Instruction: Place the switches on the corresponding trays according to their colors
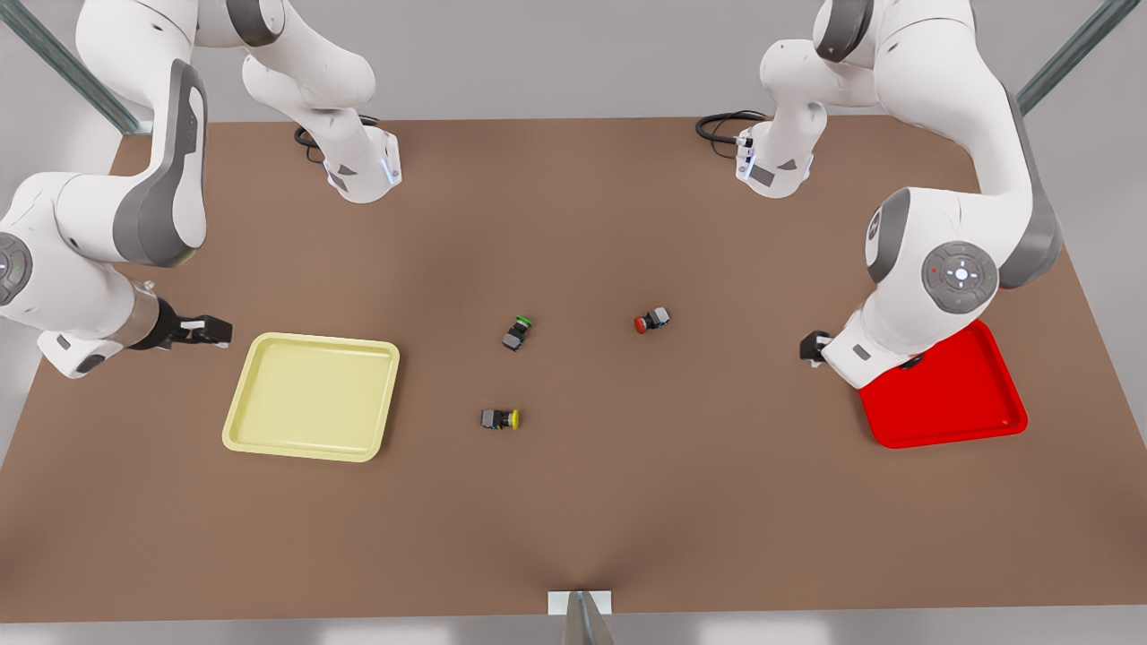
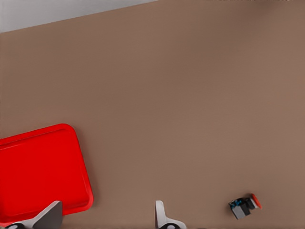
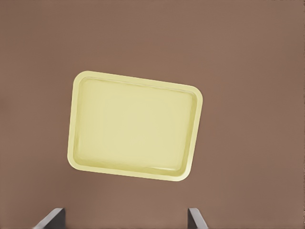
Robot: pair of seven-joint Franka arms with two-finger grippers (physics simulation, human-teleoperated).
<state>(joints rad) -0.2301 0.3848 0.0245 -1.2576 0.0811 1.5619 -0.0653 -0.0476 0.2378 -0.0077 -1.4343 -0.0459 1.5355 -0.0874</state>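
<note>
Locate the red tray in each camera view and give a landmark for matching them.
Front view: the red tray lies at the picture's right, partly under an arm.
Left wrist view: it sits at the lower left, beside the left end effector, whose fingers are spread.
Right wrist view: not in it; the yellow tray lies there.
Shared landmark: the red-capped switch, on the table beside the red tray.

3 switches (image 1: pixel 511 332) mid-table (image 1: pixel 573 502), apart; trays at front view's left (image 1: pixel 269 430) & right (image 1: pixel 977 421) ends.
</note>
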